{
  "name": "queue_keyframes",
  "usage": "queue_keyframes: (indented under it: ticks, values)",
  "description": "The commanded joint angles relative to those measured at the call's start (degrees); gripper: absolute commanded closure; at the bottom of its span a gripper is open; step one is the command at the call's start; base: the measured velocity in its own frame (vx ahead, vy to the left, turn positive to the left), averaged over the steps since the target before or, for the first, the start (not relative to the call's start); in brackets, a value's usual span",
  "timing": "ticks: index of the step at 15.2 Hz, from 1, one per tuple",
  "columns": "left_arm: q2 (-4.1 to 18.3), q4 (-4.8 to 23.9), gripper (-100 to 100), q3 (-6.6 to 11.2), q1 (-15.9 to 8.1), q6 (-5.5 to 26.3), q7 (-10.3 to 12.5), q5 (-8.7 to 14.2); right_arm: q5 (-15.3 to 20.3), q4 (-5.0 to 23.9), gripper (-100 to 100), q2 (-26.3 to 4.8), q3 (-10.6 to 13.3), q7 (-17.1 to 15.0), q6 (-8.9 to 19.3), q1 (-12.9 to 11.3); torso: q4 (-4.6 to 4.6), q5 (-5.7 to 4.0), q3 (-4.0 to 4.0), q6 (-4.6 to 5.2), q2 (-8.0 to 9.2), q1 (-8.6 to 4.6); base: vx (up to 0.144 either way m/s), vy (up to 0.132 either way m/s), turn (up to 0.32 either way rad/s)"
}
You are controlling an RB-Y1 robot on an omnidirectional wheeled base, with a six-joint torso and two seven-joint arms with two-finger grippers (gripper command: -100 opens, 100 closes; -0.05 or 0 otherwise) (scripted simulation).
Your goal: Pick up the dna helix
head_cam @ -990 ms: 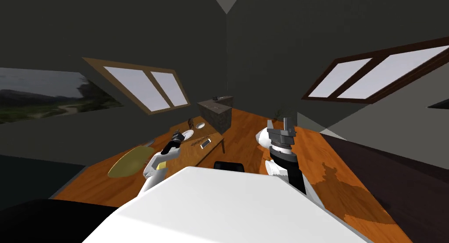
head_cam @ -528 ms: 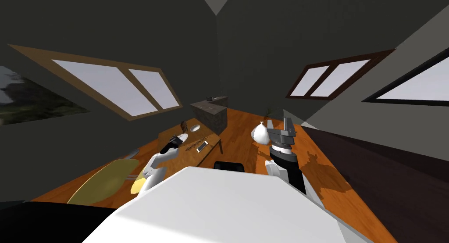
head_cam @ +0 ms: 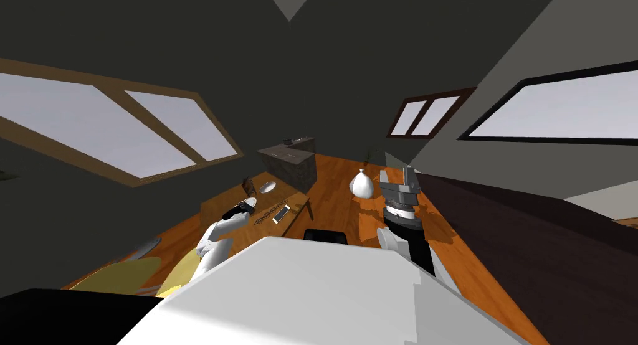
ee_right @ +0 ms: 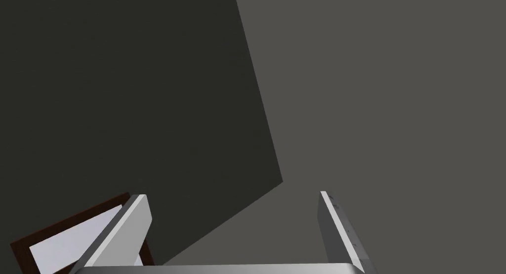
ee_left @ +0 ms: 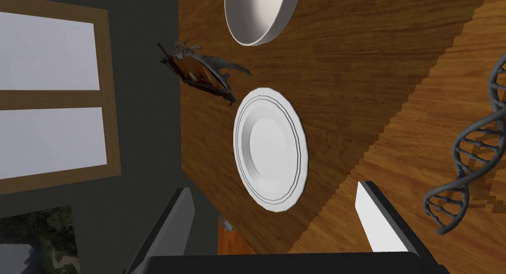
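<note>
On the table (ee_left: 370,63) below my left gripper (ee_left: 273,189) lies the plate (ee_left: 269,148) — bowl (ee_left: 257,14) beyond it, figurine (ee_left: 202,73) at the far left edge, dna helix (ee_left: 469,162) to its right, phone (head_cam: 281,213) right of that — and a tied white bag stands on the floor (head_cam: 336,198) right of the table.

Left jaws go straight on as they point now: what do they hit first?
Most likely the white plate, centred between the open left jaws on the wooden table. The dna helix lies off to one side, outside the jaws. Depth to the plate is unclear.

Plate (ee_left: 271,150), bowl (ee_left: 254,14) and dark figurine (ee_left: 202,73) share a wooden table (ee_left: 370,63).
</note>
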Motion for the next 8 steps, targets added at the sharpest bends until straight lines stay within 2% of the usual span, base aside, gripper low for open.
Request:
queue_keyframes:
  ticks: [1, 3, 4, 6, 7, 8]
  values:
    - [0.0, 2.9, -100, 1.85, -0.5, 2.9, 1.6, 0.8, 0.0, 0.0, 0, 0.0, 0.0, 0.0, 0.0, 0.0, 0.0, 0.0, 0.0, 0.0, 0.0, 0.0, -0.001, 0.036, -0.348]
    - [0.0, 3.5, -100, 1.85, -0.5, 4.1, 1.6, 0.8, 0.0, 0.0, 0, 0.0, 0.0, 0.0, 0.0, 0.0, 0.0, 0.01, 0.01, -0.01, 0.01, 0.04, -0.002, 0.035, -0.201]
    - [0.1, 5.0, -100, 3.19, -1.0, 6.7, 2.8, 1.3, 0.0, 0.0, 0, 0.0, 0.0, 0.0, 0.0, 0.0, 0.0, 0.01, 0.0, -0.05, 0.01, 0.03, -0.003, 0.025, -0.248]
    - [0.1, 5.6, -100, 3.19, -1.0, 6.9, 2.8, 1.3, 0.0, 0.0, 0, 0.0, 0.0, 0.0, 0.0, 0.0, 0.0, 0.01, 0.0, -0.01, 0.0, 0.02, -0.001, 0.029, -0.182]
    - [0.2, 7.7, -100, 4.48, -1.5, 8.8, 3.9, 1.8, 0.0, 0.0, 0, 0.0, 0.0, 0.0, 0.0, 0.0, 0.0, 0.0, 0.0, -0.05, 0.0, 0.01, 0.001, 0.027, -0.206]
    - [0.2, 7.7, -100, 4.48, -1.5, 9.7, 3.9, 1.8, 0.0, 0.0, 0, 0.0, 0.0, 0.0, 0.0, 0.0, 0.0, 0.0, 0.0, -0.01, -0.01, 0.01, 0.0, 0.035, -0.238]
